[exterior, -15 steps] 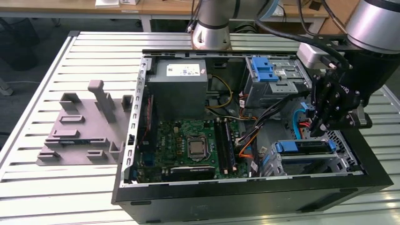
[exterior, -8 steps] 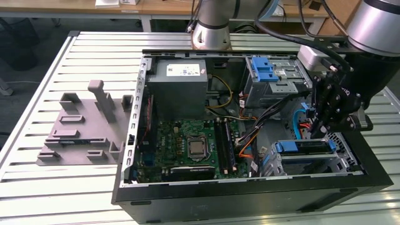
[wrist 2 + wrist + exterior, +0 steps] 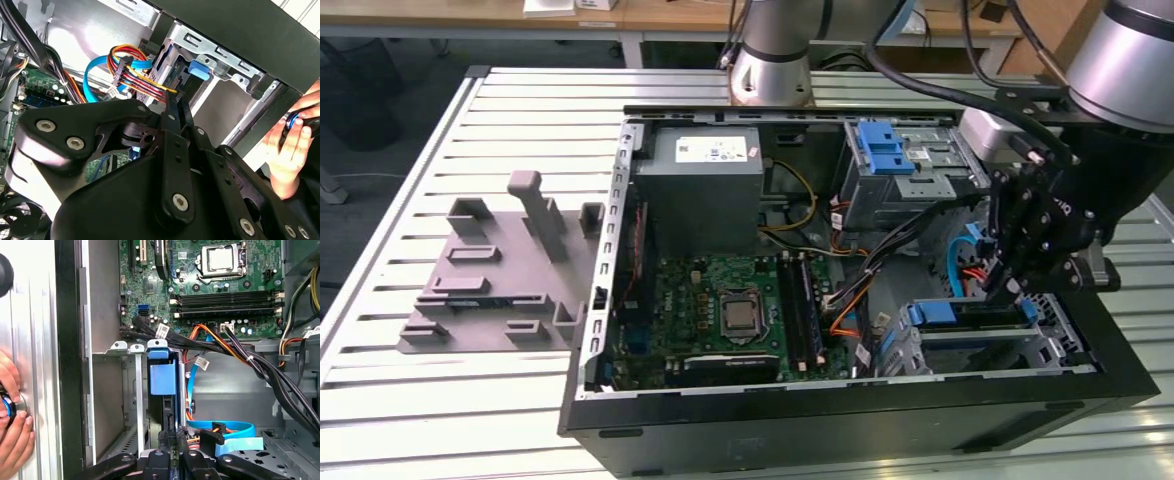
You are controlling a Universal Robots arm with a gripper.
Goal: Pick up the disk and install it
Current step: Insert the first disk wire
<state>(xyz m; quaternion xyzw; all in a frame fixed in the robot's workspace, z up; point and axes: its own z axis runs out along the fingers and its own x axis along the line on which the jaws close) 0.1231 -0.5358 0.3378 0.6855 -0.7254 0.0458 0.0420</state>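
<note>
One black gripper (image 3: 1017, 285) hangs inside the open computer case (image 3: 720, 430), at the exterior view's right, its fingers drawn close together over the top edge of the disk (image 3: 163, 380). They seem to pinch that edge, though the contact itself is hidden by the linkage. The disk stands on edge in its blue carrier, slotted into the metal drive cage (image 3: 127, 390) at the case's front corner. Just beyond it, black, orange and blue cables (image 3: 225, 355) run across to the green motherboard (image 3: 727, 310). Further back sit the grey power-supply box (image 3: 707, 185) and an upper bay with a blue latch (image 3: 883, 150). A person's hand (image 3: 12, 435) rests outside the case wall.
</note>
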